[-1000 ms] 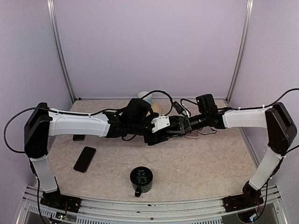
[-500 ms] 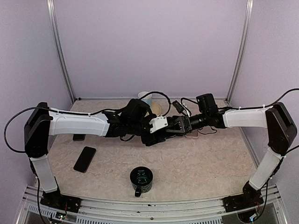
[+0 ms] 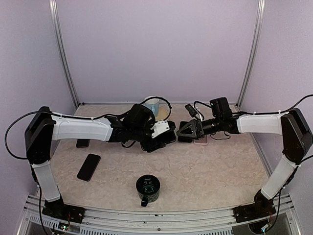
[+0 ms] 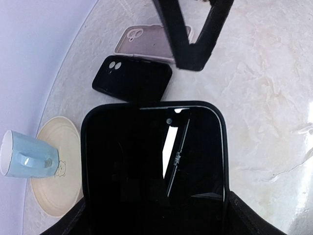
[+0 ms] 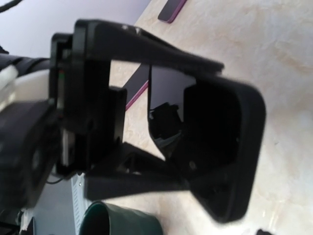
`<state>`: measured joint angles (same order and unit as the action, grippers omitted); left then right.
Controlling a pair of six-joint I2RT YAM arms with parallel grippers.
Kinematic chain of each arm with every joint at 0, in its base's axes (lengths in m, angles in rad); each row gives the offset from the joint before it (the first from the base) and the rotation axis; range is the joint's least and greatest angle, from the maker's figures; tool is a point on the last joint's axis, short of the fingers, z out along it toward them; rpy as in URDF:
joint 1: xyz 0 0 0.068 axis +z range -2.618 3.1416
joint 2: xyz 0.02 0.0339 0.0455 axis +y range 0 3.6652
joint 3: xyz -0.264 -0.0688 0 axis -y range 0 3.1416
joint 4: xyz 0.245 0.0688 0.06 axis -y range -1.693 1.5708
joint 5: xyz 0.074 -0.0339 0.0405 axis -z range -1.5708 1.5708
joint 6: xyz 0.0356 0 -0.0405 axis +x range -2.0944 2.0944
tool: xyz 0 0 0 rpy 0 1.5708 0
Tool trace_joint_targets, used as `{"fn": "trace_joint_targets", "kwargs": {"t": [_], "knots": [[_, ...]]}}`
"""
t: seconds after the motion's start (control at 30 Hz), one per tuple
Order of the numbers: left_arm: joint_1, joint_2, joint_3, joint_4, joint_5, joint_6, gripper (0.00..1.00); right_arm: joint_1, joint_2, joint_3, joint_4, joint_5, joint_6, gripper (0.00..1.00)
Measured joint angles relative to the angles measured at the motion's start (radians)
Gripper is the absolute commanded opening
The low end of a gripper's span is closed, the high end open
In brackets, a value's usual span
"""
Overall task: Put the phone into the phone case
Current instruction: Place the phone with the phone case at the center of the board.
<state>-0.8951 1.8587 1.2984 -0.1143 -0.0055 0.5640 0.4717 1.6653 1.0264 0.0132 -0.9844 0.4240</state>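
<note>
The black phone (image 4: 151, 161) fills the left wrist view, screen up, with a black phone case rim around it. My left gripper (image 4: 154, 218) is shut on its near end, and holds it well above the table (image 3: 159, 138). My right gripper (image 3: 180, 131) stands open just right of the phone, apart from it. In the right wrist view its fingers (image 5: 146, 49) spread on either side of the phone's end (image 5: 215, 147). A spare black case (image 4: 132, 78) and a pink case (image 4: 146, 43) lie on the table beyond the phone.
A pale blue cup (image 4: 27, 154) stands on a cream plate (image 4: 61, 191) at the back. A dark green mug (image 3: 147, 188) stands near the front middle. Another black phone (image 3: 88, 166) and a small dark item (image 3: 82, 144) lie at the left. Cables trail by the right wrist (image 3: 215, 137).
My right gripper has opened and drawn back to the right, off the phone. The left gripper, still holding the phone, has shifted slightly left.
</note>
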Motion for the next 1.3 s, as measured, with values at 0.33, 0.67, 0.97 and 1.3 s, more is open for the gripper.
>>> {"fn": "trace_joint_targets", "kwargs": {"t": [0.33, 0.67, 0.97, 1.3], "knots": [[0.03, 0.002, -0.002, -0.01, -0.064, -0.064, 0.55, -0.024, -0.013, -0.033, 0.006, 0.03, 0.019, 1.0], [0.086, 0.058, 0.022, -0.043, -0.141, -0.167, 0.56, -0.039, -0.013, -0.048, 0.007, 0.06, 0.032, 1.0], [0.154, 0.09, 0.086, -0.071, -0.164, -0.283, 0.56, -0.042, -0.014, -0.058, 0.007, 0.07, 0.037, 1.0], [0.266, 0.122, 0.13, -0.109, -0.165, -0.425, 0.56, -0.047, -0.021, -0.066, 0.007, 0.085, 0.037, 1.0]]}}
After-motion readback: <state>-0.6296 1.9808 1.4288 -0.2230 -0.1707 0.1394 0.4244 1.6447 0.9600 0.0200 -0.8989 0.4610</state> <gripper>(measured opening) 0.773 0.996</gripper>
